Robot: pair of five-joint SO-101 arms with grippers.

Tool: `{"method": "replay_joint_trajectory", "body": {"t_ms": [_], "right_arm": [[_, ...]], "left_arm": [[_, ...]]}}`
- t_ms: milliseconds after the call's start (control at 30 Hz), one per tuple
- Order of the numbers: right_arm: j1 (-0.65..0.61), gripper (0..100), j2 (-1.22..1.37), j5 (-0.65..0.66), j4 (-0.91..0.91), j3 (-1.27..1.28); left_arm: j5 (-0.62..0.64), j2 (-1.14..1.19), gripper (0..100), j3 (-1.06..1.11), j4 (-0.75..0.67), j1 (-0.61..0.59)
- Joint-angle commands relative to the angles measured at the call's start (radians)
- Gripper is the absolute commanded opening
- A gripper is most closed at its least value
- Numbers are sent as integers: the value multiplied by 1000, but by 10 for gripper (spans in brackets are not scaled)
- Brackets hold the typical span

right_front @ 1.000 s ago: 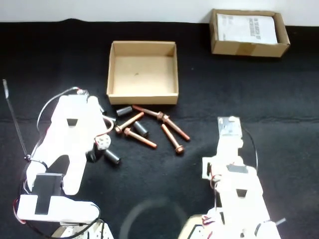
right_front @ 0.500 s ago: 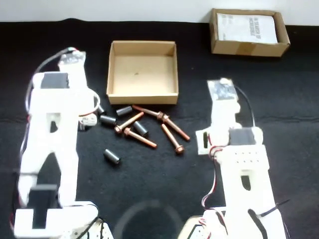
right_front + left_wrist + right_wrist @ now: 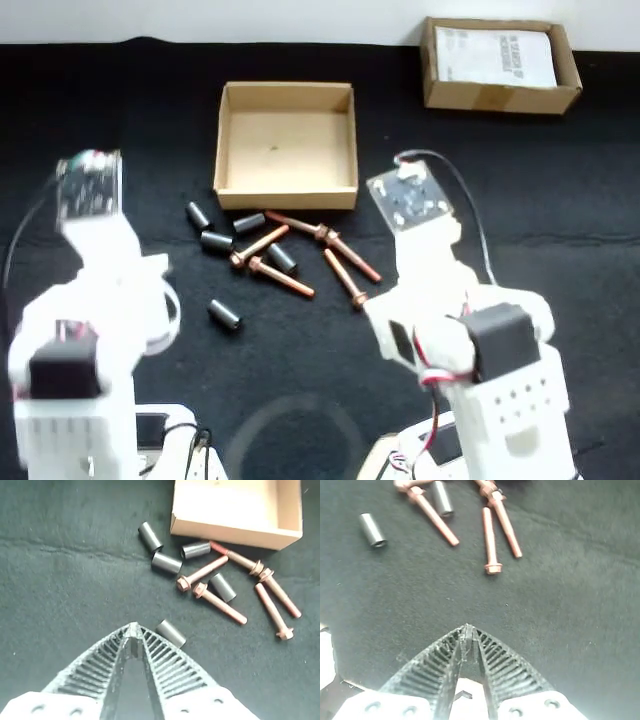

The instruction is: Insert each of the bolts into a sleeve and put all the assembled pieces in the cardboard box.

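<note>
Overhead, a black tabletop (image 3: 560, 200) carries an open cardboard box (image 3: 287, 140) toward the middle of its far edge; a second box (image 3: 500, 65) holding a printed sheet sits at the far right corner; five copper bolts (image 3: 283, 279) lie loose just in front of the cardboard box's near wall, two of them meeting head to head; four dark sleeves (image 3: 216, 241) lie among the bolts and toward the left edge, and a fifth sleeve (image 3: 225, 315) lies apart, nearer the near edge; bolts and sleeves are all separate pieces. The left arm (image 3: 95, 290) stands by the left edge, the right arm (image 3: 440, 300) toward the right of the bolts; the left arm's jaws are clenched tip to tip, grasping nothing, raised above the tabletop to the left of the fifth sleeve; the right arm's jaws are likewise clenched on nothing, above bare tabletop.
</note>
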Motion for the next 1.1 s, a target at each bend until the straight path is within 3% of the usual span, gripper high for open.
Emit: {"method": "replay_joint_trajectory", "body": {"t_ms": [0, 133, 300, 500, 767, 900, 1067], "right_arm": [[-61, 6, -30, -3, -8, 31], [-117, 6, -7, -2, -147, 159], [-154, 53, 143, 48, -286, 160], [-248, 69, 433, 48, -294, -33], [-389, 69, 835, 48, -300, -321], [-430, 69, 995, 51, -294, -479], [-463, 73, 1136, 68, -294, -625]], "left_arm": [[-2, -262, 10, 104, -25, 5], [-2, -453, 10, 189, -32, -25], [-2, -516, 10, 214, -37, -200], [-2, -516, 10, 217, -127, -430], [-18, -516, 11, 283, -130, -647], [-104, -518, 11, 344, -133, -736], [-112, -524, 11, 389, -137, -805]]}}
